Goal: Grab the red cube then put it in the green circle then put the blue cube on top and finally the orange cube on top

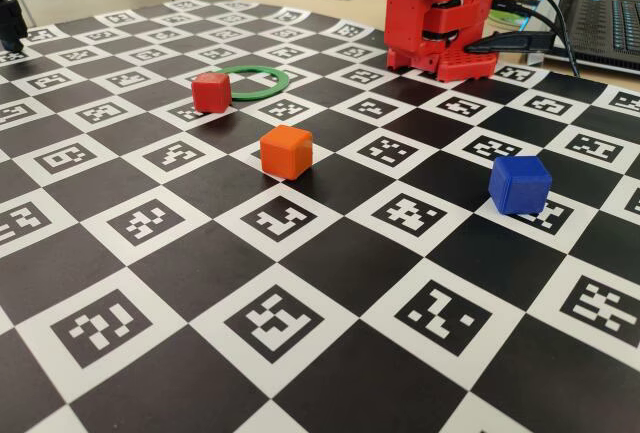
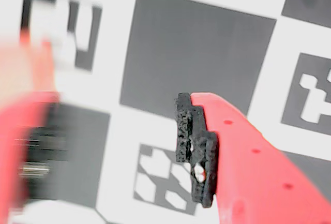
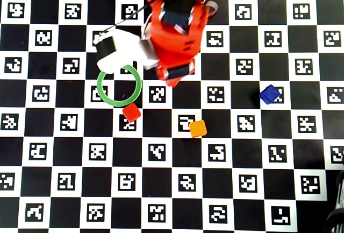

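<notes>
The red cube (image 1: 211,92) (image 3: 131,112) sits on the board just outside the green circle (image 1: 286,80) (image 3: 99,87), against the ring's near rim. Nothing lies inside the ring. Near the board's middle stands the orange cube (image 1: 286,151) (image 3: 198,128). The blue cube (image 1: 519,184) (image 3: 269,94) is off to the right. The red arm (image 1: 440,13) (image 3: 177,23) reaches out from the far edge over the board, its gripper near the green circle. In the wrist view my gripper (image 2: 108,105) is open, with only board squares between its black-padded right finger (image 2: 194,146) and the blurred left one.
A checkerboard mat with printed markers (image 1: 270,323) covers the table. A laptop (image 1: 610,23) and black cables (image 1: 520,38) lie at the far right behind the arm. A dark object (image 1: 10,18) stands at the far left edge.
</notes>
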`<state>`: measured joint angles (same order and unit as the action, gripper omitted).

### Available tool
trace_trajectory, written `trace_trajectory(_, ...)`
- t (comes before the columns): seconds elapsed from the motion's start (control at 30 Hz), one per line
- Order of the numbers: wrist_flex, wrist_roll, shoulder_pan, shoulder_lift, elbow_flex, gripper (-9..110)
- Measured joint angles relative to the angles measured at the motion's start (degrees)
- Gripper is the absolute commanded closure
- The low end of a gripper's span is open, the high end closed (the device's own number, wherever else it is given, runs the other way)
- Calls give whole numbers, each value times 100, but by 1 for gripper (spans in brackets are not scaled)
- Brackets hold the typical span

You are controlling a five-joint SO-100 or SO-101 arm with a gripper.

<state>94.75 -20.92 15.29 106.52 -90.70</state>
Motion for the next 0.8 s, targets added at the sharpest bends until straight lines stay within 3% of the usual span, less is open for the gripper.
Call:
trace_trajectory(0.4, -1011, 53, 765, -1591, -141, 58)
trace_trajectory(0.8, -2716, -237, 1063, -2118, -1441, 58)
